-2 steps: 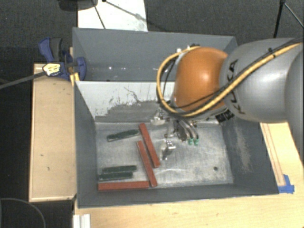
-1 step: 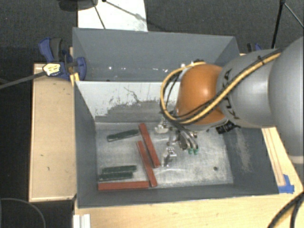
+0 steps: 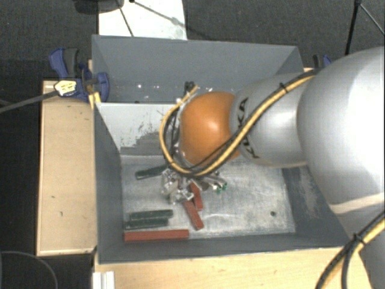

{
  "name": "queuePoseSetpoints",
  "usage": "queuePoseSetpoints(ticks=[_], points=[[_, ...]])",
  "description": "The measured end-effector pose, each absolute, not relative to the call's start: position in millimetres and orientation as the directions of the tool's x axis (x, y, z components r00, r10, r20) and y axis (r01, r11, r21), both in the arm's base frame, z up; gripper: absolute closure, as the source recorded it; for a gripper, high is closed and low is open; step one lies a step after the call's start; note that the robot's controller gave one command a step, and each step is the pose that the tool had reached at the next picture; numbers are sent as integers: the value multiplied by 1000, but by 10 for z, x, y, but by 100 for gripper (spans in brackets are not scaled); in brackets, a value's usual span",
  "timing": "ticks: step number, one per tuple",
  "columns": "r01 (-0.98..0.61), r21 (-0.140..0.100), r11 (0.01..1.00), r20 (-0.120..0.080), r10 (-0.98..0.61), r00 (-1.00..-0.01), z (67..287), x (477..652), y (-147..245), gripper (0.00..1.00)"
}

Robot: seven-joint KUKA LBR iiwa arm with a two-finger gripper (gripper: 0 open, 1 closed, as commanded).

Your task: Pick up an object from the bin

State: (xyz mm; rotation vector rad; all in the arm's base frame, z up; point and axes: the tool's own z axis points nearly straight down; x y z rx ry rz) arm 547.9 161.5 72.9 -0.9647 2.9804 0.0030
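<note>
My arm (image 3: 313, 119) comes in from the right, and the orange cover (image 3: 204, 128) with yellow and black cables (image 3: 264, 104) looped round it blocks most of the wrist. The gripper (image 3: 173, 188) is low over the middle of the grey bin (image 3: 264, 215), down near the floor. The metal parts below the cover are a clutter from here, so I cannot tell if the gripper is apart or closed, or if anything is clamped in it.

The closest thing is a short red-brown stick (image 3: 195, 211). It lies tilted, its upper end right at the gripper and its lower end pointing to the front wall. A small green bit (image 3: 221, 187) sits just right of the gripper. A dark green pen-like piece (image 3: 150, 173) lies just left of it, roughly level.

Further front-left, apart from the gripper, two dark green sticks (image 3: 148, 219) lie side by side. A long red-brown bar (image 3: 156, 235) lies flat along the front wall just below them.
</note>
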Motion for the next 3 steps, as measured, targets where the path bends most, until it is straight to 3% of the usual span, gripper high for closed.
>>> queuePoseSetpoints(ticks=[1,2,3], points=[[-586,-1,811,-7,-586,-811,719,5472,1609,0],[-586,-1,811,-7,-586,-811,719,5473,1608,0],[-857,-18,515,-13,-857,-515,755,4932,1959,100]])
